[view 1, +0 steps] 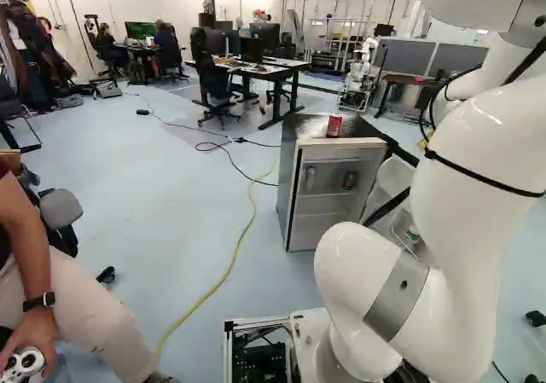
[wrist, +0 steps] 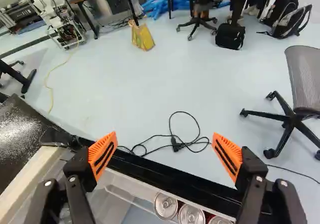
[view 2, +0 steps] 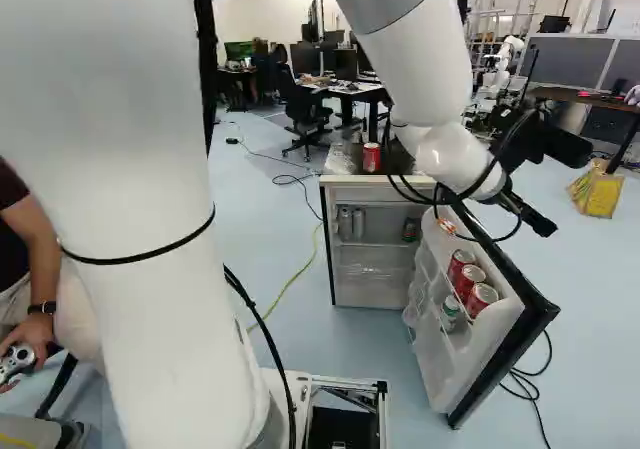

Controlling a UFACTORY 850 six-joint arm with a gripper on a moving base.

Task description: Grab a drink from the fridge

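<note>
In the left base view, a red can (view 1: 333, 126) is seen upright on the fridge (view 1: 288, 182). In the right base view, three red cans (view 2: 469, 283) with silvery lids are lined up in the open door (view 2: 440, 371), above a green-and-white can (view 2: 450, 313), the gripper (view 2: 533, 215) being held near the door. In the wrist view, its orange-padded fingers are spread wide, and shiny round lids are shown below.

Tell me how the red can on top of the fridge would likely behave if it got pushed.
The red can stands upright, so a low push would probably slide it, while a high one might tip it. With its round side, it would likely roll if knocked over. The fridge top looks smooth and shiny, so it may offer little hold.
</note>
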